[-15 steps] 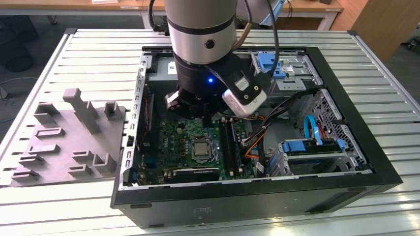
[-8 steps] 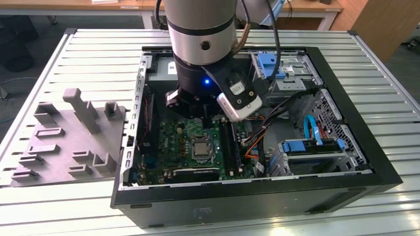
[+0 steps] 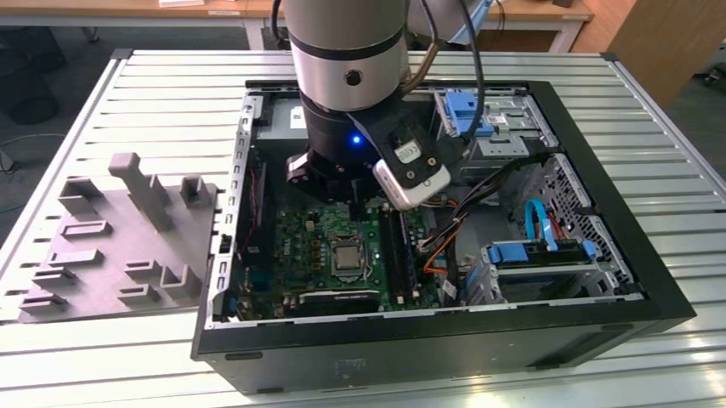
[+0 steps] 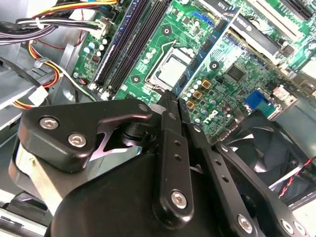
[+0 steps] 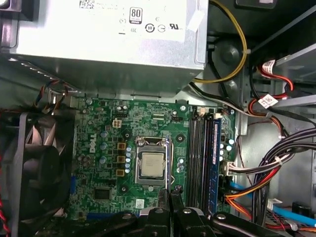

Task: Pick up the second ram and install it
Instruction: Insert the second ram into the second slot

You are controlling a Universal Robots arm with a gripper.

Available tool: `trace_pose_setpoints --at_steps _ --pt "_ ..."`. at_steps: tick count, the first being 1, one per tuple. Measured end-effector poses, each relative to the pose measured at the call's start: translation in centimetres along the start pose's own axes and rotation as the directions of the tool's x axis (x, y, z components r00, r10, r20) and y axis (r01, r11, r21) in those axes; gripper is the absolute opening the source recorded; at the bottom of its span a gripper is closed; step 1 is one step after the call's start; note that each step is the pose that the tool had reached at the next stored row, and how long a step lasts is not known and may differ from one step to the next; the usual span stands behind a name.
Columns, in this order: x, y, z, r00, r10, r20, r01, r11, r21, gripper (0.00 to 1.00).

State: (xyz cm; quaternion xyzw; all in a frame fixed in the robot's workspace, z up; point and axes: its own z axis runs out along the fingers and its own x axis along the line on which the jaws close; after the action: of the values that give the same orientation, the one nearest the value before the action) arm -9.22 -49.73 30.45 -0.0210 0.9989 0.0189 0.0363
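- Two matte black fingers of my gripper are clenched together above the green motherboard, at the centre of the exterior view.
- One narrow blue ram stick is seated edgewise beside long black slots.

A silver work table of ribbed metal slats fills most of the exterior view, its long grooves running across from the exterior view's left to its right and catching a soft, even light that leaves pale streaks on the ridges and no hard shadows. Beyond its far edge stands a light brown wooden desk on white metal legs. A tall panel of warm brown wood rises at the exterior view's far right. The dull grey floor shows between them, with a dark rounded shape, too dim to identify, resting on it.
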Motion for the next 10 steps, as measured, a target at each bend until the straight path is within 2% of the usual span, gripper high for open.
trace_pose_setpoints --at_steps 10 --pt "-0.28 0.91 0.21 1.0000 0.001 0.0001 -0.001 1.0000 -0.0016 0.13"
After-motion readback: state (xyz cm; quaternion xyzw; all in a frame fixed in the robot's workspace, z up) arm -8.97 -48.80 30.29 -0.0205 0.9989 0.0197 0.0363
